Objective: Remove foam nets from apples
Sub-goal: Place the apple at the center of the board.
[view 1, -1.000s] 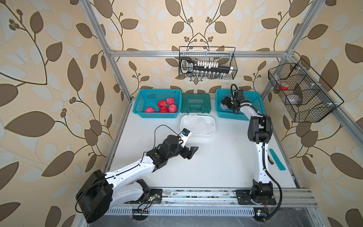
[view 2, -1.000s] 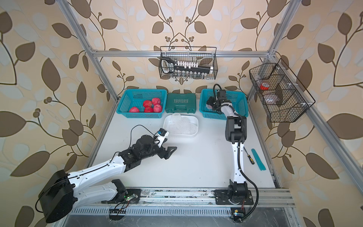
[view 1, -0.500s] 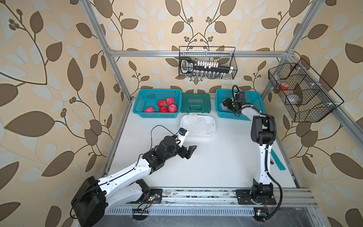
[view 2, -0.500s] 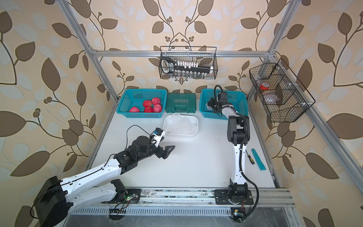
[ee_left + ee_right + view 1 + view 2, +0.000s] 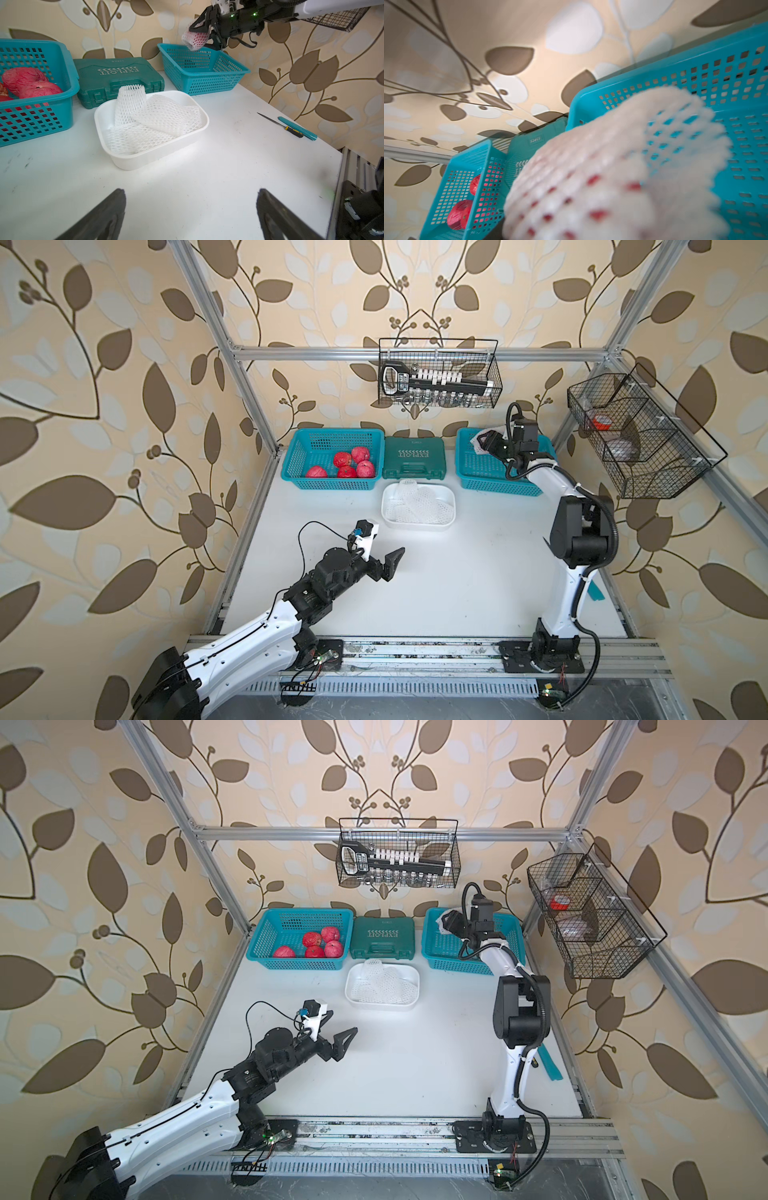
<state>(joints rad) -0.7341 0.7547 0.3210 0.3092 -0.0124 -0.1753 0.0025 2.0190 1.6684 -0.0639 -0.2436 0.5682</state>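
Several bare red apples (image 5: 345,464) (image 5: 316,944) lie in the left teal basket (image 5: 328,485). My right gripper (image 5: 484,445) (image 5: 446,923) (image 5: 199,35) hovers over the right teal basket (image 5: 494,483), shut on an apple still wrapped in its white foam net (image 5: 195,39) (image 5: 612,176). That wrapped apple fills the right wrist view and hides the fingers. Several limp foam nets (image 5: 415,502) (image 5: 149,118) lie in the white tub (image 5: 417,526) (image 5: 153,160). My left gripper (image 5: 388,545) (image 5: 340,1023) (image 5: 191,193) is open and empty over bare table, in front of the tub.
A green tool case (image 5: 413,458) sits between the two teal baskets. A screwdriver (image 5: 291,128) and a teal strip (image 5: 299,127) lie near the table's right edge. Wire baskets hang on the back wall (image 5: 438,373) and the right wall (image 5: 631,435).
The right gripper has closed in on the netted apple and raised it a little above the right basket. The left arm has drawn back slightly from the tub, its jaws opening wider.
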